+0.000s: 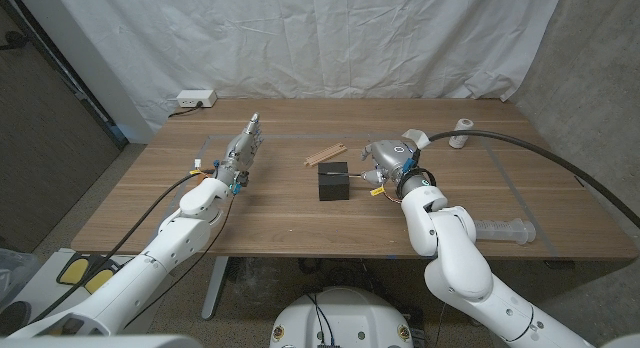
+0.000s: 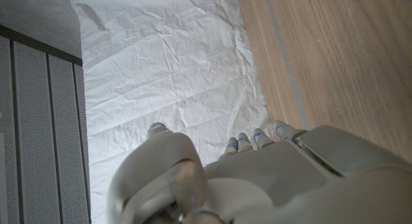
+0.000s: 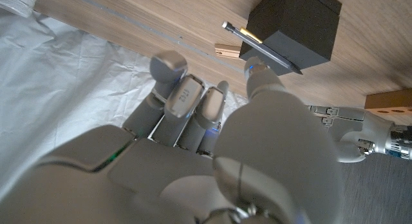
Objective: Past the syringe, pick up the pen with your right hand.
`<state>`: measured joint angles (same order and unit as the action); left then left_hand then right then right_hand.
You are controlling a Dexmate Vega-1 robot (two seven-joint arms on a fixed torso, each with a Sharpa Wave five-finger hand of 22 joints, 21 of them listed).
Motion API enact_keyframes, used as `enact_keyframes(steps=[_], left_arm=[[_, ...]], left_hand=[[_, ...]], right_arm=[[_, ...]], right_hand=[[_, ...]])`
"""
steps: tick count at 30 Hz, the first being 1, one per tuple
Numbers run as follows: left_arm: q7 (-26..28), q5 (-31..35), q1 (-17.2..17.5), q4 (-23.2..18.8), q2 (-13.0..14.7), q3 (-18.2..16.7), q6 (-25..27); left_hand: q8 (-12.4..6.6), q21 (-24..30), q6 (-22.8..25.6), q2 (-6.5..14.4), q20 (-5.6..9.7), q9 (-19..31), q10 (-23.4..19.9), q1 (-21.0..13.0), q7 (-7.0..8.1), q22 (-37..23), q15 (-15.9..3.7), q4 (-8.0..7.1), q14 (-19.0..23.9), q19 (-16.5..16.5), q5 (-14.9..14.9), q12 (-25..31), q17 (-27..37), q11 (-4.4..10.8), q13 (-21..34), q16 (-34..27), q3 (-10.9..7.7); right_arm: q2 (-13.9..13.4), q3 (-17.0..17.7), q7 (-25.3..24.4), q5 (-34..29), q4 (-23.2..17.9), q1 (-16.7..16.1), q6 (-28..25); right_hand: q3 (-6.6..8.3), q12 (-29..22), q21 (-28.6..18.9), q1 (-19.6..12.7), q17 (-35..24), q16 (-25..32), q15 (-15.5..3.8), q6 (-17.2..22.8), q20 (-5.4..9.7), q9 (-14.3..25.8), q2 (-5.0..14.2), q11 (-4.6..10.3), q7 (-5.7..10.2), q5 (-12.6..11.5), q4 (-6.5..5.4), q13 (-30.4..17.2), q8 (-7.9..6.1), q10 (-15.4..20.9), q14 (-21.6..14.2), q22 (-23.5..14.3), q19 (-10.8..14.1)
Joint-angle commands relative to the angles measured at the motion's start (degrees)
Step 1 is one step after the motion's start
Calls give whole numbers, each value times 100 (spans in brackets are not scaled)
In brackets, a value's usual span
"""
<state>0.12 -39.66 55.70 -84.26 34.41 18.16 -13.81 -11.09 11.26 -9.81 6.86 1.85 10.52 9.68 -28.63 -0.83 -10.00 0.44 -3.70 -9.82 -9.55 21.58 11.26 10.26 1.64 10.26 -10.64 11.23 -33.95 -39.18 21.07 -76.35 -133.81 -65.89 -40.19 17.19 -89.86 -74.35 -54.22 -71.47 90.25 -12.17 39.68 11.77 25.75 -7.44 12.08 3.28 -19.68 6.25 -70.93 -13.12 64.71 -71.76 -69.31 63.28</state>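
Right now the step in hand looks like the closing-in on the pen. The slim grey metal pen with a gold band (image 3: pixel 261 44) lies slanted across the top of a small black cube-shaped box (image 1: pixel 333 180) near the middle of the wooden table (image 1: pixel 290 213). The white right hand (image 1: pixel 389 160) sits at three o'clock of that box, just beside it. In the right wrist view its fingers (image 3: pixel 183 95) are curled over and the thumb tip is close under the pen, but I cannot tell whether they pinch the pen or only touch it.

The clear plastic syringe (image 1: pixel 503 229) lies at five o'clock of the right hand, well apart from it, near the table's front edge.

My judgement: the next move calls for a firm pinch across the thin barrel and a straight lift, without nudging the box.

The white left hand (image 1: pixel 242 150) rests at nine o'clock of the box, fingers stretched out, holding nothing.

As for containers, the box appears closed; its contents are hidden. A small white roll-like object (image 1: pixel 460 132) stands at two o'clock.
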Motion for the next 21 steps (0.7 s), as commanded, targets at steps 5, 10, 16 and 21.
enact_keyframes(steps=[5, 10, 16, 21], left_arm=[[-153, -39, -106, 266, -80, 62, -28], [-119, -21, -100, 223, -54, 57, -3], [-82, -25, -54, 160, -23, 33, 7], [-23, -33, 22, 85, 15, 2, 31]], left_hand=[[-31, 12, -325, 11, 225, 15, 388, -58, -25, -30, 45, 30, -316, -316, -42, 10, 8, -2, 23, 1, -11], [-32, 8, -318, 21, 217, 15, 389, -67, -34, -31, 54, 32, -322, -328, -45, 10, 8, -7, 23, 3, -13], [-30, 8, -316, 34, 216, 15, 394, -80, -34, -31, 60, 34, -322, -331, -52, 8, 9, -16, 23, 3, -17], [-32, 8, -308, 42, 215, 16, 396, -89, -37, -31, 66, 35, -319, -332, -56, 8, 9, -9, 24, 1, -19]], right_arm=[[391, 6, 346, -89, 158, 91, 18], [407, -11, 394, -86, 217, 154, 56], [449, -43, 511, -95, 293, 224, 52], [470, -72, 545, -42, 369, 287, 72]], right_hand=[[-13, -23, -52, 112, -20, 25, 9, 63, 107, -50, 44, -9, 10, 24, -68, -22, 74, 68, -112, -37, 87], [11, -20, -10, 97, -20, 22, 13, 15, 104, -87, 90, -11, 92, 36, -72, -22, 141, 75, -112, 1, 54], [-51, -15, 110, 178, -17, 17, 16, 0, 108, -131, 17, -11, 97, 64, -92, -20, 178, 72, -88, 116, -2], [-87, -14, 128, 238, -16, 18, 11, 19, 110, -149, 1, -11, 89, 72, -117, -20, 179, 70, -104, 120, 36]])
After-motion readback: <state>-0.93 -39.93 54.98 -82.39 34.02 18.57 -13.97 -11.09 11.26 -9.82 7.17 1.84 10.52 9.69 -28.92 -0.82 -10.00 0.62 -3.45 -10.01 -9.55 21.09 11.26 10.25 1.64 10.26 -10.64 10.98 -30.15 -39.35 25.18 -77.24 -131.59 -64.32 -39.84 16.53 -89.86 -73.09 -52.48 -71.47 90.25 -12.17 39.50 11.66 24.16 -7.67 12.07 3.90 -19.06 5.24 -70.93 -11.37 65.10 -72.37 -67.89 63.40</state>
